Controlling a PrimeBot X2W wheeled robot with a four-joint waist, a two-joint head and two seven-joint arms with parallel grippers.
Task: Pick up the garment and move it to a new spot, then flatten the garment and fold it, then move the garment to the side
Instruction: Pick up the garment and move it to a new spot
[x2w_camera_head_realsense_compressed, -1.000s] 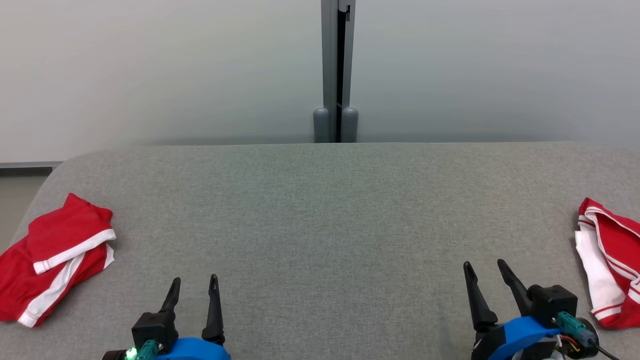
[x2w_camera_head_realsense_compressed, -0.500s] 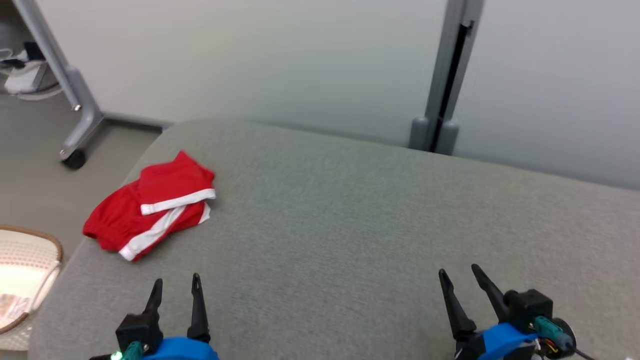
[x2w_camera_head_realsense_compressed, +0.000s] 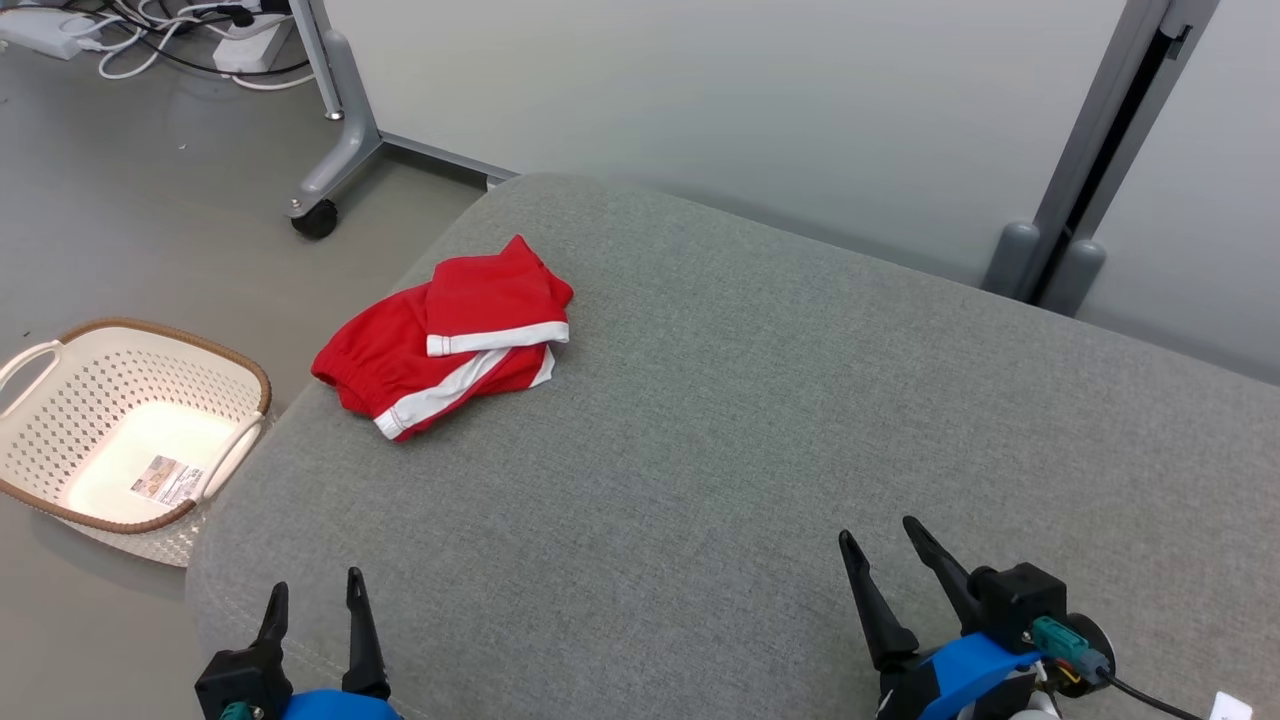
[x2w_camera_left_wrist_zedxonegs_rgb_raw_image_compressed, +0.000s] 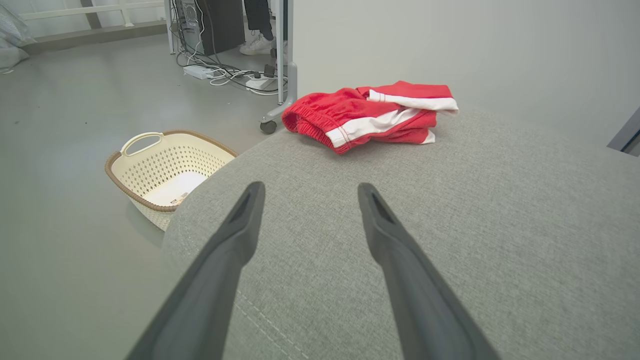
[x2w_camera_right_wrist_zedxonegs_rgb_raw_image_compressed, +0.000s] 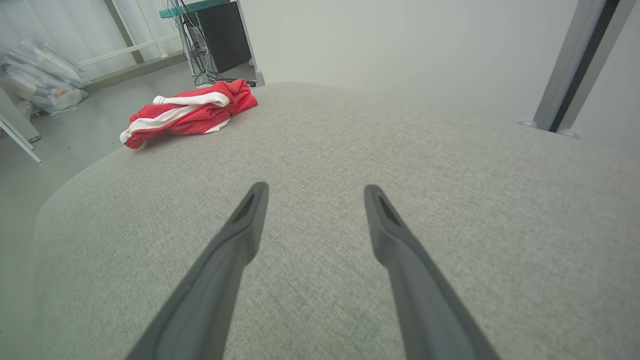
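Red shorts (x2w_camera_head_realsense_compressed: 445, 335) with white trim lie in a loose bundle near the far left corner of a grey padded table (x2w_camera_head_realsense_compressed: 760, 420). One leg is doubled over the rest, and the elastic waistband sits close to the table's left edge. Both of the robot's arms wait at the near edge, well apart from the cloth. The left gripper (x2w_camera_head_realsense_compressed: 315, 583) is low at the near left corner and the right gripper (x2w_camera_head_realsense_compressed: 880, 531) is off to the right, each with its two dark fingers spread wide and nothing between them. The fingers point up the table, a stance that looks like readiness for a reach rather than work under way. A cream plastic basket (x2w_camera_head_realsense_compressed: 150, 375) with a brown rim stands on the floor (x2w_camera_head_realsense_compressed: 150, 200) just beside the table's left edge, below the bundle, with a paper label showing on its bottom. It is probably where laundry comes from or goes to. Beyond it, a wheeled stand (x2w_camera_head_realsense_compressed: 335, 160) and a tangle of cables (x2w_camera_head_realsense_compressed: 150, 45) sit by the pale wall (x2w_camera_head_realsense_compressed: 750, 100). The pick-up appears not yet begun. So near the corner, the shorts are closer to the left arm. The broad middle of the table seems the natural spot to carry them for flattening and folding, where both arms could work the cloth.
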